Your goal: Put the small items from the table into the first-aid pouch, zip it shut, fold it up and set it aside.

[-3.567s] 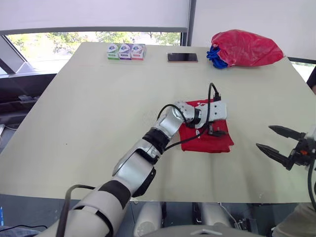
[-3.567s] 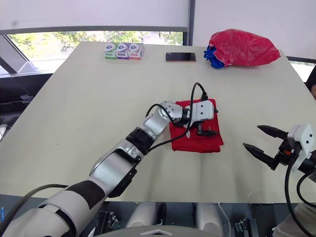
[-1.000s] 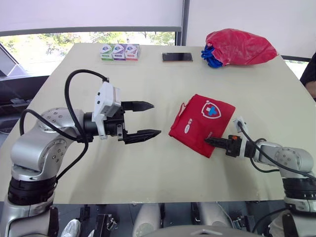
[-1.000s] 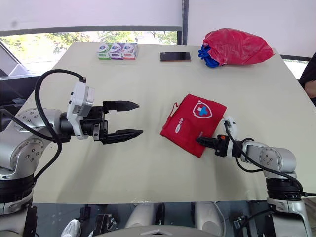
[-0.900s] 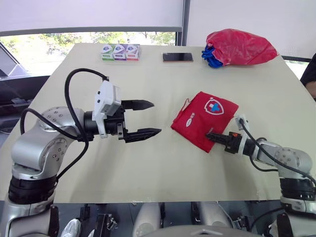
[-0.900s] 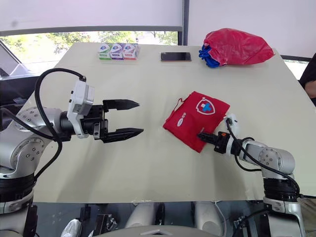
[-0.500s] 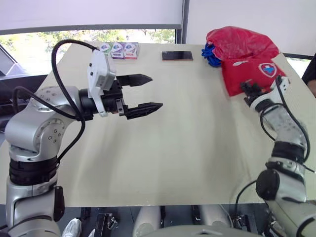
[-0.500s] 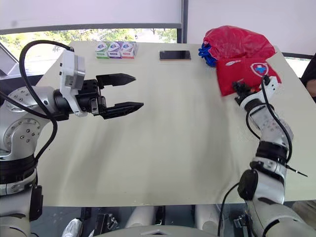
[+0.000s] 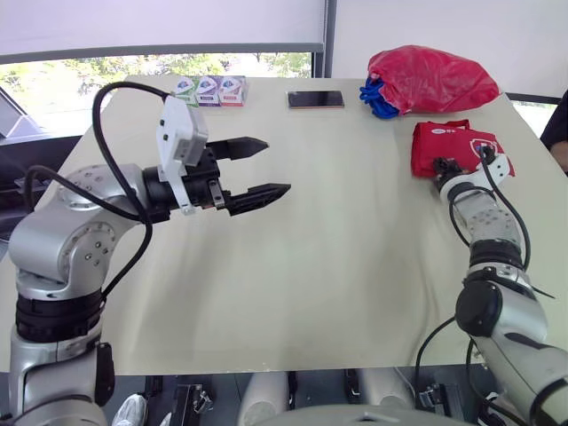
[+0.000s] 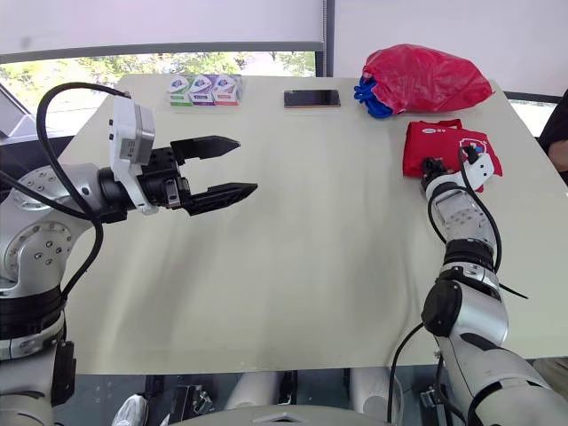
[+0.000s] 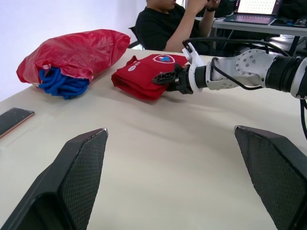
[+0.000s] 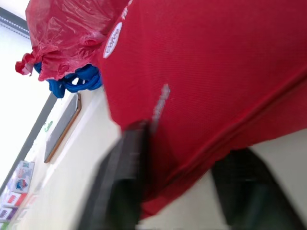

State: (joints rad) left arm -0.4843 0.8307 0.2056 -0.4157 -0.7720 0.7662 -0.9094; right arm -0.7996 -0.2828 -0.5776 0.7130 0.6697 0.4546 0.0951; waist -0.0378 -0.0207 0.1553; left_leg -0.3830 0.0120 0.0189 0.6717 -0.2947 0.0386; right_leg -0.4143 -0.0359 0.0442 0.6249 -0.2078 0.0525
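The folded red first-aid pouch (image 9: 458,145), badge up, lies flat near the table's far right edge, just in front of the red plastic bag (image 9: 431,77). My right gripper (image 9: 441,166) sits at the pouch's near edge. In the right wrist view its fingers (image 12: 125,178) stand apart, open, with the pouch's hem (image 12: 201,163) between them. My left gripper (image 9: 276,165) hovers open over the table's left middle, holding nothing and far from the pouch. The left wrist view shows the pouch (image 11: 144,75) with the right gripper (image 11: 164,78) at its edge.
A blue rope (image 9: 376,96) pokes from the red bag. A dark phone (image 9: 315,98) and three small boxes (image 9: 209,90) lie along the far edge. A person in black (image 11: 165,26) sits beyond the table's right side. Bare tabletop (image 9: 355,257) spans the middle.
My right gripper carried the pouch from the table's middle to the far right beside the red bag, laid it flat and parted its fingers. The left arm rose and moved off to the left.
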